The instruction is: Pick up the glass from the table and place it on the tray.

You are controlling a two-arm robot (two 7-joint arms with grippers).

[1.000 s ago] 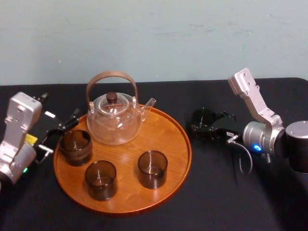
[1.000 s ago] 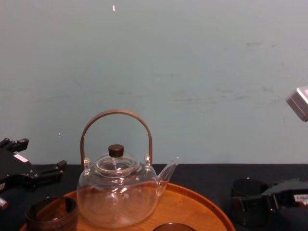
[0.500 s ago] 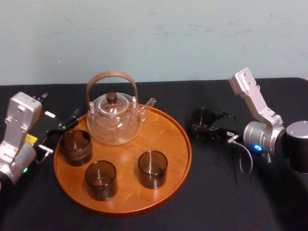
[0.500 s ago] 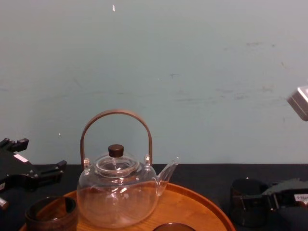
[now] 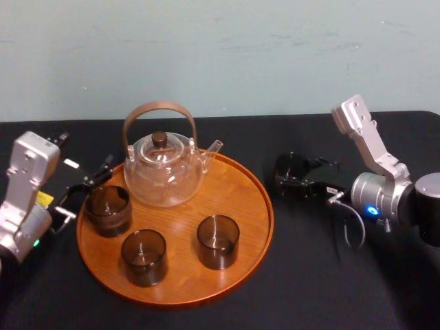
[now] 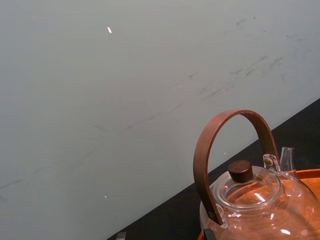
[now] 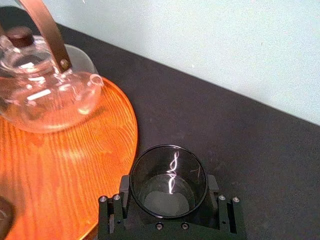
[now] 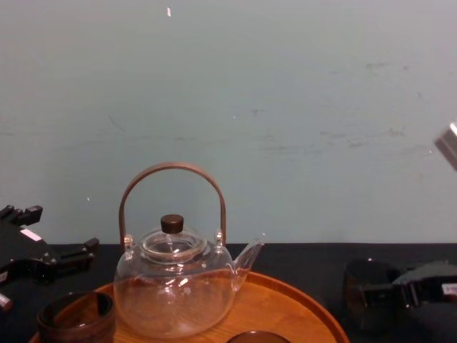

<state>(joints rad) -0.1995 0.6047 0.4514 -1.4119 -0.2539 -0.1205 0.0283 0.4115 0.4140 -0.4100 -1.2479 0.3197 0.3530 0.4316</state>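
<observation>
At three o'clock from the tray (image 5: 244,206), the right claw (image 5: 297,180) grasps the glass (image 7: 169,180) just outside the rim. The left claw (image 5: 84,191), released, sits at nine o'clock.

We are logging: large round orange-brown wooden tray (image 5: 240,185), grain showing, satin sheen; clear glossy glass teapot (image 5: 163,175) with smooth brown wooden bail handle (image 5: 159,106) and knob (image 5: 159,138); dark smoky glass tumbler (image 7: 168,181), glossy, catching light; matt black cloth table cover (image 5: 309,289); matt, scuffed pale blue-green painted wall (image 5: 275,55); smooth silver metal arm link (image 5: 364,137).
</observation>
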